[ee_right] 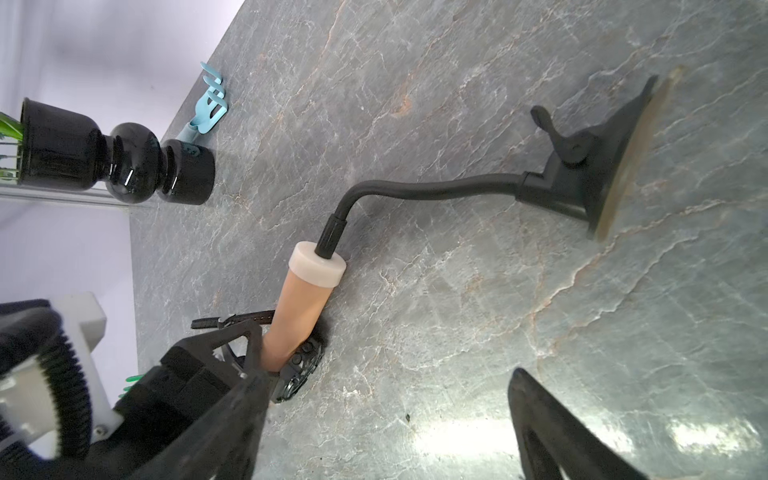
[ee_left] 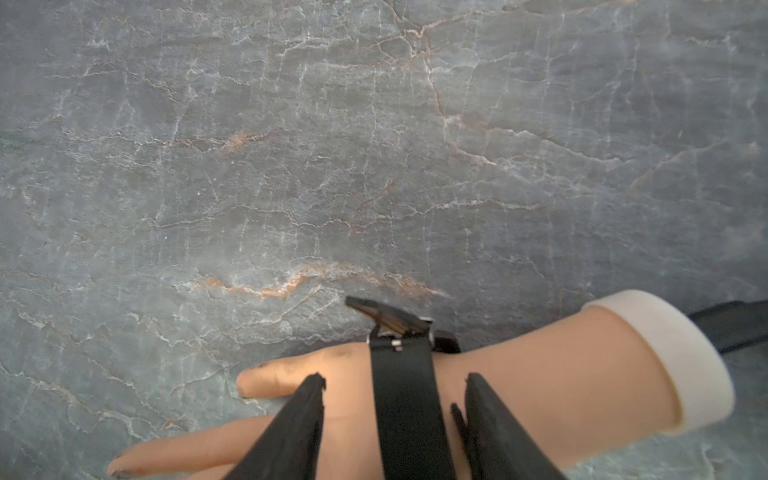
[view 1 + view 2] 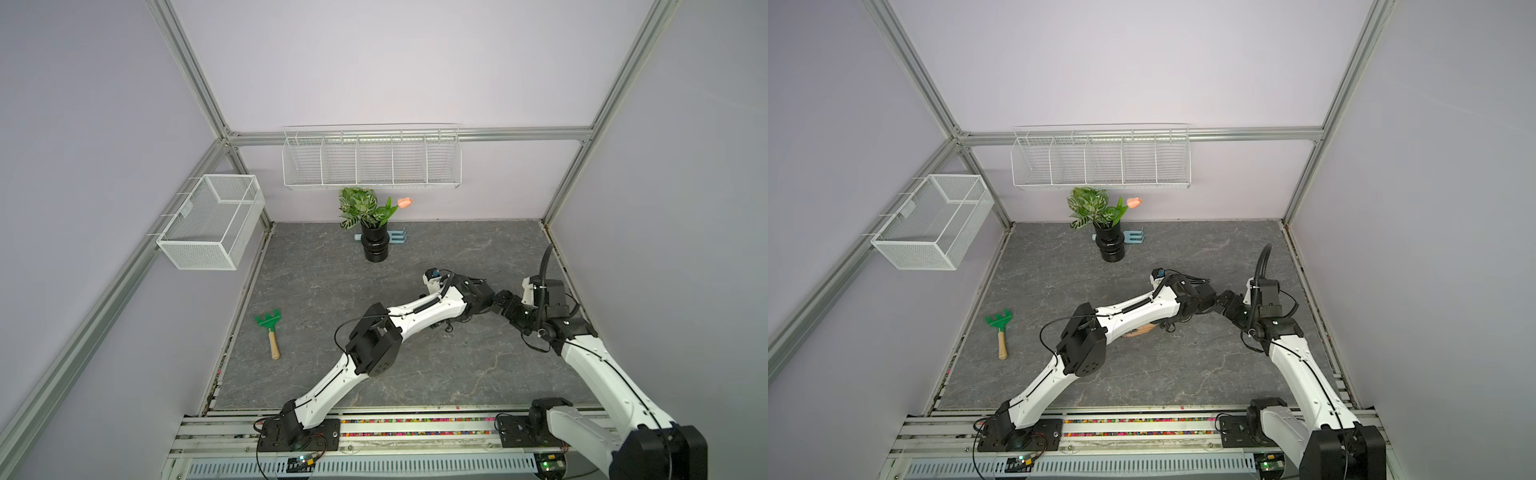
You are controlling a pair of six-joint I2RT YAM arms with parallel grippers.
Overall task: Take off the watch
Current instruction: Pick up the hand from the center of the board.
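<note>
The watch [image 2: 403,399] is black, and its strap lies across a peach mannequin hand [image 2: 548,374] resting on the grey slate table [image 2: 374,145]. The strap end sticks up loose by the buckle. My left gripper [image 2: 392,379] is open and straddles the strap, with a gap on each side. In the right wrist view the watch's round case [image 1: 301,368] sits under the mannequin wrist [image 1: 299,307], against the table. My right gripper [image 1: 390,374] is open wide beside it, over bare table, holding nothing. In both top views the arms hide the watch.
A black gooseneck stalk [image 1: 436,189] on a suction base [image 1: 582,166] carries the hand. A black ribbed vase [image 3: 376,245] with a plant stands at the back, with a blue rake [image 3: 399,239] behind it. A green rake [image 3: 268,328] lies left. Wire baskets [image 3: 212,220] [image 3: 370,158] hang on the walls.
</note>
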